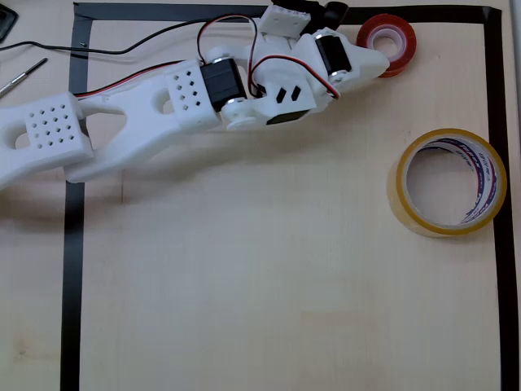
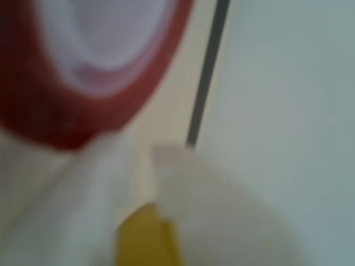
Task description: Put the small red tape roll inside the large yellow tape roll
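The small red tape roll (image 1: 387,42) lies flat at the far right corner of the taped area. My white gripper (image 1: 379,64) reaches in from the left, its tip at the roll's left edge. The wrist view is blurred. There the red tape roll (image 2: 61,105) looms at the top left, just past my gripper (image 2: 138,151). The fingers (image 2: 94,188) stand close together with a thin gap and nothing between them, so it looks shut. The large yellow tape roll (image 1: 449,182) lies flat near the right edge, well below the red one.
Black tape (image 1: 73,244) frames the light wooden work area, and a strip of it (image 2: 206,72) shows in the wrist view. A black cable (image 1: 122,47) and metal tools (image 1: 23,75) lie at the upper left.
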Robot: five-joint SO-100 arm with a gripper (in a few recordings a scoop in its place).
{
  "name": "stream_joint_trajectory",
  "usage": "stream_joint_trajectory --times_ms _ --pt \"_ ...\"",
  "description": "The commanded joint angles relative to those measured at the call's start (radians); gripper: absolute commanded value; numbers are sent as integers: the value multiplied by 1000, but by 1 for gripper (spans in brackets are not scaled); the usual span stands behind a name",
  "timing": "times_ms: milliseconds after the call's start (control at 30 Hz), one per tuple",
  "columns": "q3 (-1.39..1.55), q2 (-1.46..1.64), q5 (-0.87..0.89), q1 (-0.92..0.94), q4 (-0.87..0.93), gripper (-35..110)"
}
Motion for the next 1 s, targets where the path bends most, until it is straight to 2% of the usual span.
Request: stream_joint_trajectory --times_ms 0,133,533,967 --pt "-110 61 -5 -14 -5 0" --pt "-110 72 6 -17 98 0" --pt "-109 172 -14 -28 555 0" --pt "-109 224 -17 -17 678 0"
